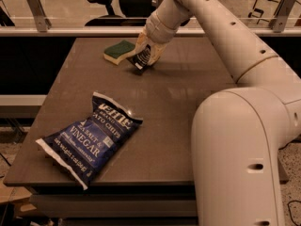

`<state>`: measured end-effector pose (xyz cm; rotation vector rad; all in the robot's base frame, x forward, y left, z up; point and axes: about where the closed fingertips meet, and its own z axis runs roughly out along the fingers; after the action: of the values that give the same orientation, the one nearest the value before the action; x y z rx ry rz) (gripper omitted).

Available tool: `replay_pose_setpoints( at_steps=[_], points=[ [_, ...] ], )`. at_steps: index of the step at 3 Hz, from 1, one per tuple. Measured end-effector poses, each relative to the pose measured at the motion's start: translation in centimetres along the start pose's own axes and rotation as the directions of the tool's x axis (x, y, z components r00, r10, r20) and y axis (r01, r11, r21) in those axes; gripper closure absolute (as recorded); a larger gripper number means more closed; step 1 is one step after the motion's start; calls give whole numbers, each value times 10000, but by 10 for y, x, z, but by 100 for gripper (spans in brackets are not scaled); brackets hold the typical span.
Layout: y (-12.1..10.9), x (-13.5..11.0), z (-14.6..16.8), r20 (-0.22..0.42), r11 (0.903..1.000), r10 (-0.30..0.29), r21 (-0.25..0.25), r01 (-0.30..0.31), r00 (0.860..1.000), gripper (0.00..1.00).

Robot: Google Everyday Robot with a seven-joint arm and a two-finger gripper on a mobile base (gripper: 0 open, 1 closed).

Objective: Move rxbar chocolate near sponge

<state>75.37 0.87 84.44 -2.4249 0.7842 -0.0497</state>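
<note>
The sponge (119, 51), dark green on top over a pale yellow body, lies at the far side of the brown table (188, 102). My gripper (145, 60) is just to the right of the sponge and low over the table. It is shut on the rxbar chocolate (140, 61), a small black wrapper with white lettering, held tilted with its lower end at or just above the tabletop. The bar is a short way from the sponge's right end and not touching it.
A large dark blue chip bag (89, 137) lies at the front left of the table. My white arm (244, 126) fills the right side of the view. A rail and office chairs (108, 4) stand behind the table's far edge.
</note>
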Motion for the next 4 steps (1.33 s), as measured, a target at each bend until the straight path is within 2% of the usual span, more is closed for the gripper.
replay_pose_setpoints(
  at_steps=[1, 2, 4],
  points=[
    [0, 0, 1, 11, 10000, -1, -2, 1, 10000, 100],
    [0, -1, 5, 54, 10000, -4, -29, 4, 10000, 81],
    [0, -2, 13, 139, 10000, -8, -82, 9, 9999, 35]
  ],
)
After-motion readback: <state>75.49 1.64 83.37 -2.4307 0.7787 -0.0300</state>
